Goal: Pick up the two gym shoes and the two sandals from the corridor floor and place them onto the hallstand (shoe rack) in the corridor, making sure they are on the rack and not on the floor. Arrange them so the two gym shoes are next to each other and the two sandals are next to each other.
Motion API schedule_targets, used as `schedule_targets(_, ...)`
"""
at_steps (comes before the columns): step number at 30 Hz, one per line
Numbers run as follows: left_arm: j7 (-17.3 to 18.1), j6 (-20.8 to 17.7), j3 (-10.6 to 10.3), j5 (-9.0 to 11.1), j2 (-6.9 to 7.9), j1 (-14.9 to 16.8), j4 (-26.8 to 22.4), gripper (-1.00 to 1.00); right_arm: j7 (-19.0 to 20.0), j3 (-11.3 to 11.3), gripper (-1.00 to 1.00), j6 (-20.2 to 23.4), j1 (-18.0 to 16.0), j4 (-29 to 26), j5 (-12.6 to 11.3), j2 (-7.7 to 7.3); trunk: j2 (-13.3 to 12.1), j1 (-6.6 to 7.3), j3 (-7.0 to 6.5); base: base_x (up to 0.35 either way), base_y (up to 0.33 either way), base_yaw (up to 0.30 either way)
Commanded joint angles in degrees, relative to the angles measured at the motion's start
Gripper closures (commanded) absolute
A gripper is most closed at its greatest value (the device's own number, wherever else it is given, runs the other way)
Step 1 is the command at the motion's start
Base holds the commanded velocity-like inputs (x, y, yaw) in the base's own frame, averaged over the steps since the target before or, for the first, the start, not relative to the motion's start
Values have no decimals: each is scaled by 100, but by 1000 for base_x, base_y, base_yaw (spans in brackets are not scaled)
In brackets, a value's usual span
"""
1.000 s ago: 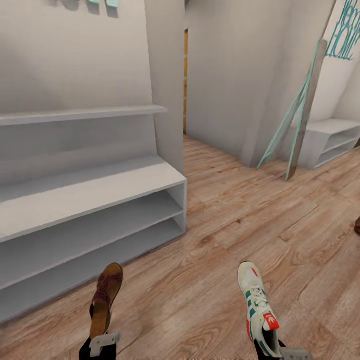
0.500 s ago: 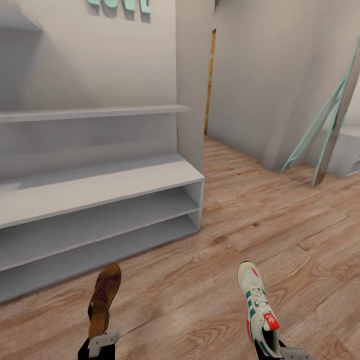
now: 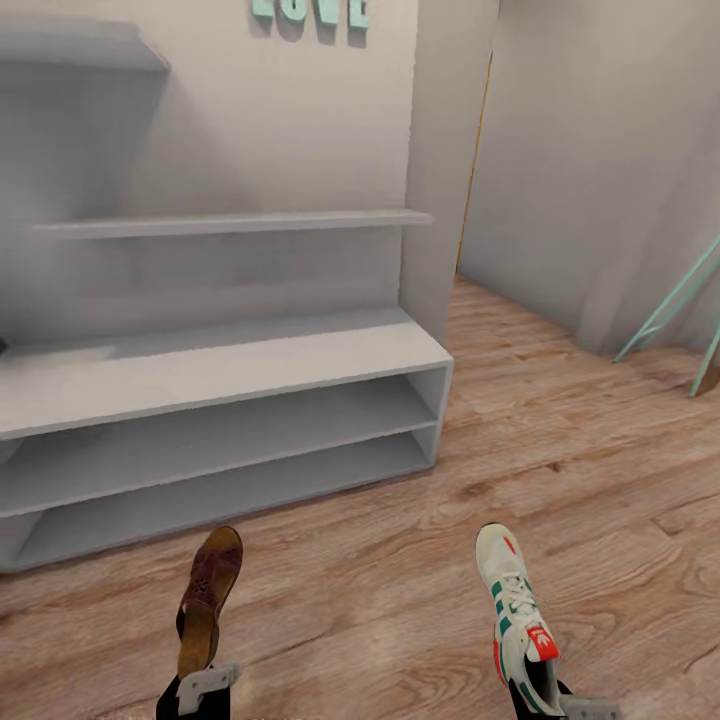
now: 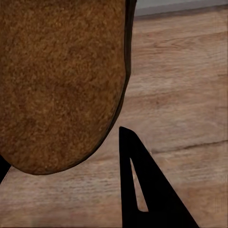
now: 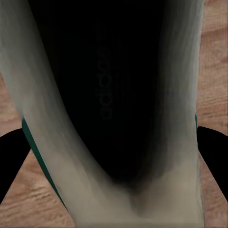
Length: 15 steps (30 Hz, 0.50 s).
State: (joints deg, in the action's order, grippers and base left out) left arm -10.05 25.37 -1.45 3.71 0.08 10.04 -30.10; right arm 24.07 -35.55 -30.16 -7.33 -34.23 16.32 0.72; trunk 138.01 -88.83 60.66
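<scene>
Gripping a sandal (image 3: 209, 597) by its heel, the left gripper (image 3: 205, 688) lies nearer the hallstand (image 3: 230, 365) ahead-left, while the right gripper (image 3: 545, 700) clamps a gym shoe (image 3: 513, 603), both shoes pointing forward above the corridor floor (image 3: 560, 470).

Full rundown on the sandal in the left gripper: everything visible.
The sandal is small, with a dark brown woven leather-look upper and a tan footbed. The left gripper is shut on its heel end, holding it off the wood floor with the toe pointing ahead toward the grey shoe rack, its footbed facing up. In the left wrist view its grainy brown sole sits beside a dark finger. Nothing else touches it.
</scene>
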Motion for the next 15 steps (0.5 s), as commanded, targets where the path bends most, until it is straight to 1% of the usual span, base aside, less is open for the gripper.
schedule_targets(1,-14,21,-15,34,3,5,4,100,45,-48,100,-17,-5,-7,29,7,2,1,5,0,0,277)
schedule_targets(15,-14,20,-22,34,-8,4,4,100,45,-47,100,-17,-5,-9,29,7,2,1,5,0,0,277)
